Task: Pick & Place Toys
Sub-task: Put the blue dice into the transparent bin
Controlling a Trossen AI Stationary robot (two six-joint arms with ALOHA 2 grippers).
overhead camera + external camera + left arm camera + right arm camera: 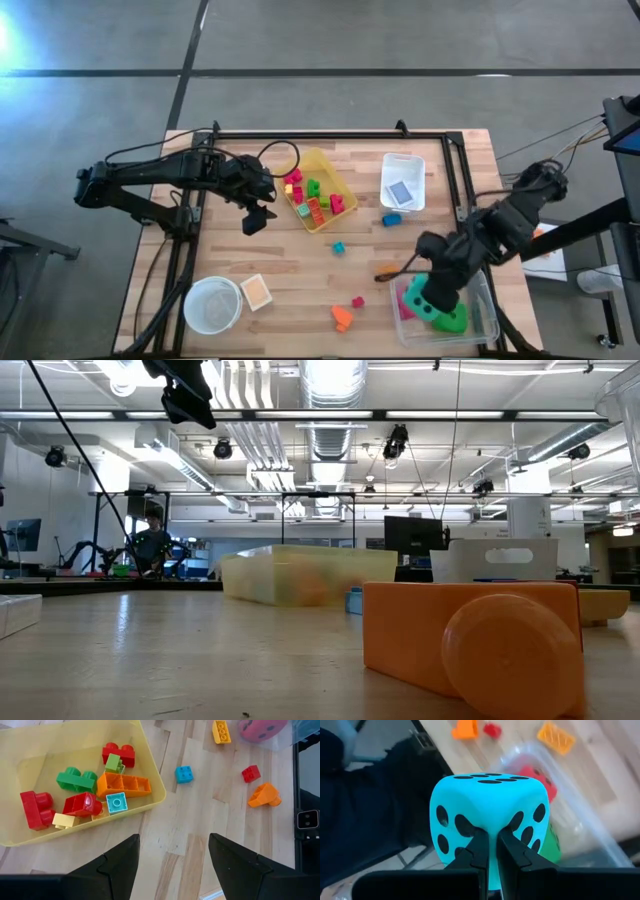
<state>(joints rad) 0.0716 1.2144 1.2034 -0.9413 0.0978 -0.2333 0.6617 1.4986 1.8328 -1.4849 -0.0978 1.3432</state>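
— Teal is what fills the right wrist view: the teal die, black-dotted, with the right gripper clenched into its soft face, the two jaws pinching a fold of it.

— And where is that over the desk?

— Over the clear bin at the near right corner. In the high view the right gripper hangs above the bin with the teal die in it; the green die lies in the bin just beside it, and the pink-red die sits in the bin too.

— The left arm?

— The left gripper hovers beside the yellow bin, jaws spread apart with nothing between them. That bin holds red, green, orange and yellow blocks.

— Anything loose on the wood?

— A blue block, a red block and an orange block lie apart from one another on the boards. The white bowl stands at the near left.
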